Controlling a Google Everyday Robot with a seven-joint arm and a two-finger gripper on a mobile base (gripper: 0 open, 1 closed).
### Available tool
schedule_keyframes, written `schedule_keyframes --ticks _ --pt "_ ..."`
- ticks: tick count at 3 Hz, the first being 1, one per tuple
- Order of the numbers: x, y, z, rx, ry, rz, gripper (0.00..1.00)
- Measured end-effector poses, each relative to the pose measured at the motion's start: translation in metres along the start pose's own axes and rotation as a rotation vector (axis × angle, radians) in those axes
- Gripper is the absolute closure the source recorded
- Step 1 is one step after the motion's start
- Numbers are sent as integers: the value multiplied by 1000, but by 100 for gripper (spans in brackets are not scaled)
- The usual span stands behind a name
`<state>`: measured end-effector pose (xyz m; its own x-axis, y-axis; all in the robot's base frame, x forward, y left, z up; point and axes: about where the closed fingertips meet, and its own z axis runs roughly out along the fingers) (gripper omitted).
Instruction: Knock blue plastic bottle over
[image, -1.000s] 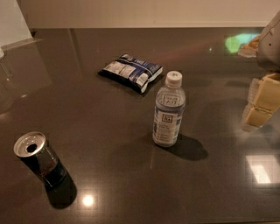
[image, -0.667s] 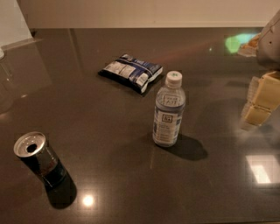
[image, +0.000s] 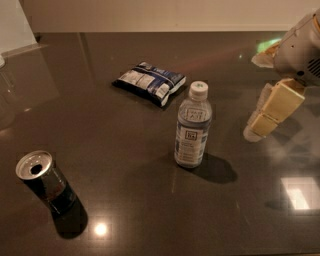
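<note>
The blue plastic bottle stands upright near the middle of the dark table. It is clear, with a white screw cap and a pale label bearing a dark square mark. My gripper, cream-coloured under a white wrist, hangs well above the table to the right of the bottle. It points down and to the left. A clear gap separates it from the bottle, and it touches nothing.
A blue-and-white snack bag lies flat behind and left of the bottle. A dark open metal can stands at the front left. The glossy table shows bright light reflections at the front right.
My gripper has moved left, closer to the bottle. The bottle, the can and the snack bag have not moved.
</note>
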<state>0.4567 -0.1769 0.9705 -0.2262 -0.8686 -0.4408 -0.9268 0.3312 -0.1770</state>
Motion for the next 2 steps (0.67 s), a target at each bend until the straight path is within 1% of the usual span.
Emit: schedule_keyframes --ticks 1,2 --pt "-23 15 14 -64 -124 5 0" --pt "-43 35 27 -117 -222 -1 0"
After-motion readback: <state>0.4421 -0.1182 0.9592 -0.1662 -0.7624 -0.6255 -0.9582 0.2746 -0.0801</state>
